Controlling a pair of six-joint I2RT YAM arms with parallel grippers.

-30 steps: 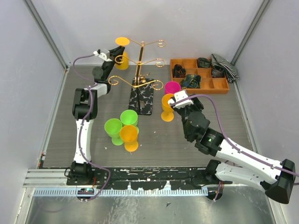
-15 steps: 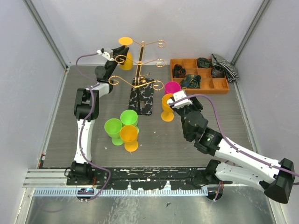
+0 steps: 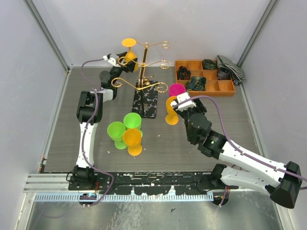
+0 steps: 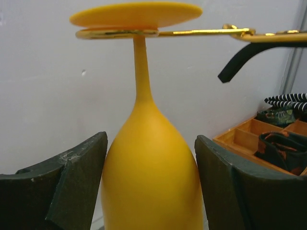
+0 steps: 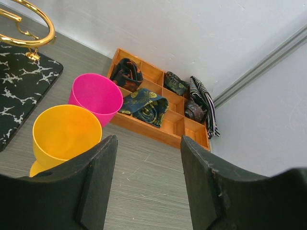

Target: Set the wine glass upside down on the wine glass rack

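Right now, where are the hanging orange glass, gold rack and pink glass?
Hanging orange wine glass (image 4: 148, 177): left wrist view, bowl.
Wine glass rack (image 3: 142, 67): top external view, central pole.
Pink wine glass (image 5: 96, 96): right wrist view, inside.

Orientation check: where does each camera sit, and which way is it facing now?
Top external: above and behind the bases, looking down on the table; both arms show.
Left wrist: on the left gripper, facing level at the upside-down yellow glass between its fingers.
Right wrist: on the right gripper, looking down past its fingers at an upright yellow glass and a pink glass.
Shared: the orange tray appears in all three.
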